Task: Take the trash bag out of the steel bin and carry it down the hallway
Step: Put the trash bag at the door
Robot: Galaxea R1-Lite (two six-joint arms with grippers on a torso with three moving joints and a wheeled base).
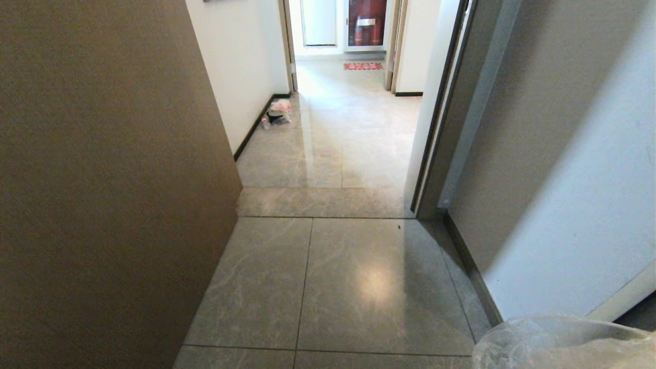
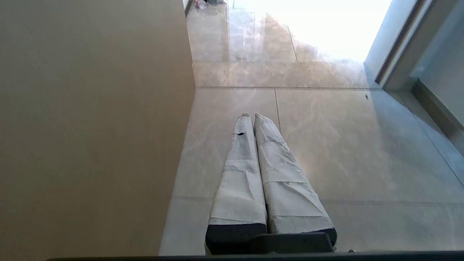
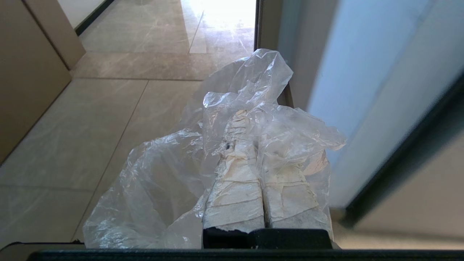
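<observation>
Crinkled at the head view's near right corner, the trash bag faces the hallway, a tan door left and litter by the far wall; left gripper clenched empty over tiles; right gripper clenched on the bag.

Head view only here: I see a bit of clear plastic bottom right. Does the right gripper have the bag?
Observer: Yes. In the right wrist view the right gripper is shut on the trash bag, with plastic bunched over its taped fingers.
Operator: Left gripper carrying anything?
Observer: No. The left gripper is shut and empty, above bare floor tiles.
Operator: Is the bag dragging on the floor?
Observer: Can't tell. It sags beside the right gripper, but its bottom is cut off in the right wrist view.
</observation>
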